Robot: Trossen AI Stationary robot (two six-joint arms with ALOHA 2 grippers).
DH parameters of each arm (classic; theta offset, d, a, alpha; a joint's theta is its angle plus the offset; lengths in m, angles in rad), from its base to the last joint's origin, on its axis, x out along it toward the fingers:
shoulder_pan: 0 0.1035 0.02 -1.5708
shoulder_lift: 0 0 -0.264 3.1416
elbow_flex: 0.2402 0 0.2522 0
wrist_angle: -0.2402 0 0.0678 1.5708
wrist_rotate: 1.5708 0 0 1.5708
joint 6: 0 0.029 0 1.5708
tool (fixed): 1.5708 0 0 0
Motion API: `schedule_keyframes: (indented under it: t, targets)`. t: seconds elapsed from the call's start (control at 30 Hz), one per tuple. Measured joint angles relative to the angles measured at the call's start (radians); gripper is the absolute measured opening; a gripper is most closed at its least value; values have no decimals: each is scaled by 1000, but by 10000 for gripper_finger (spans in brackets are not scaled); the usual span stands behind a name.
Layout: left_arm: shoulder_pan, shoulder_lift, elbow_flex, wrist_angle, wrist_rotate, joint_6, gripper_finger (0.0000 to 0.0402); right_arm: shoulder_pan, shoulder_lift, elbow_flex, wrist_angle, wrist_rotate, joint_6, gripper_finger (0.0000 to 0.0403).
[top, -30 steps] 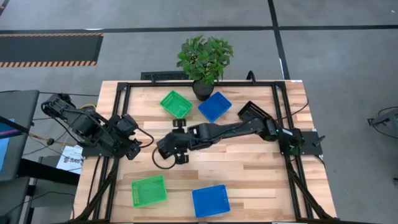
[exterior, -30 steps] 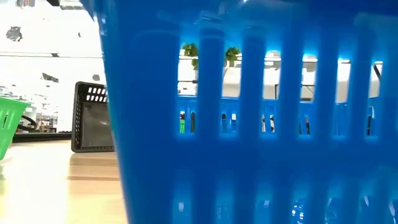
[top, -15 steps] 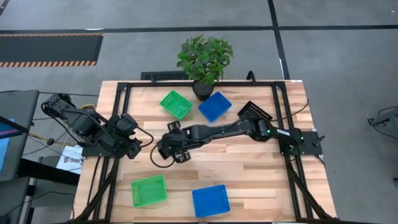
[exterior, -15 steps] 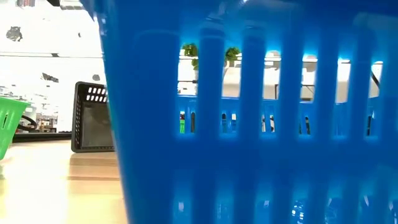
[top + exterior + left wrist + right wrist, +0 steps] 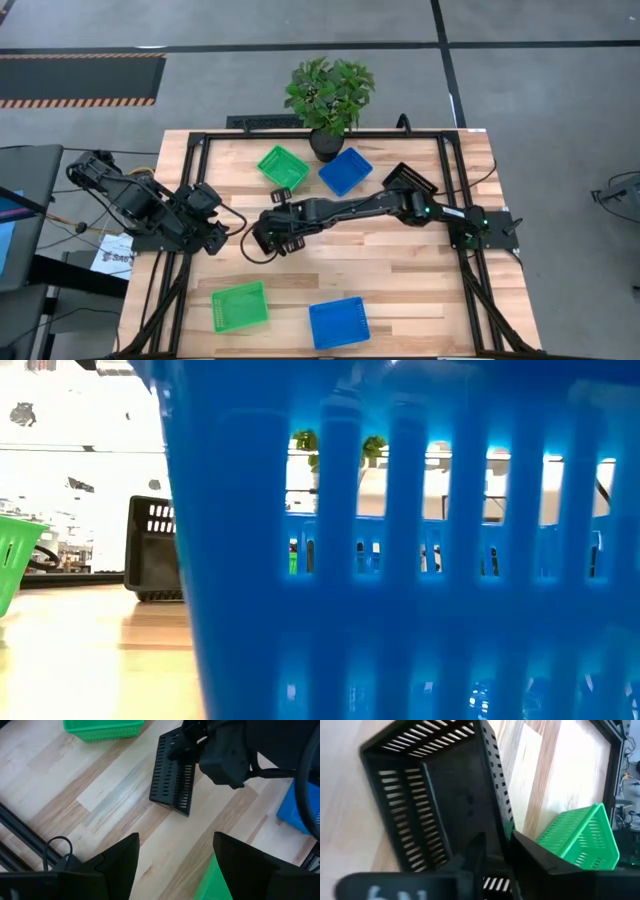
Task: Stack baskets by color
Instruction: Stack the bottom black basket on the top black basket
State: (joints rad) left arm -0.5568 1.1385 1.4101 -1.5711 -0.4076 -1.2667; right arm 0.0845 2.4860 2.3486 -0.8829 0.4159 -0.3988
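Right gripper (image 5: 272, 233) pinches one wall of a black basket (image 5: 172, 782) at mid-table, tipping it up off the wood. Another black basket (image 5: 409, 180) lies back along that arm, near its base; left gripper (image 5: 175, 865) waits, fingers spread.

The room was evenly and brightly lit from overhead, and the table (image 5: 400, 270) took only faint, soft shadows under the arms. At table height a blue basket (image 5: 400, 560) sat so near the lens that it was a blurred, glowing wall, light shining through its slots, while the room behind it was washed out to near white. The black basket (image 5: 430, 805) before the right wrist was smeared by motion blur.
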Motion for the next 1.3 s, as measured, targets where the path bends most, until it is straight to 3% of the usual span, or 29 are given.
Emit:
schedule_keyframes:
  t: [0.2, 0.63, 0.83, 1.07, 1.3]
  targets:
    - [0, 0, 0, 0, 0, -6, 242, -17, 0, -1, -54, -18, 57, 15]
    - [0, 0, 0, 0, 0, -1, 242, -11, -1, -1, -148, -133, 341, 8]
    - [0, 0, 0, 0, -7, 1, 242, -7, -32, -1, -281, -186, 529, 7]
    - [0, 0, 0, 0, -28, 6, 242, -22, -134, 0, -379, -287, 527, 6]
    - [0, 0, 0, 0, -45, 6, 242, -80, -322, 1, -540, -261, 514, 6]
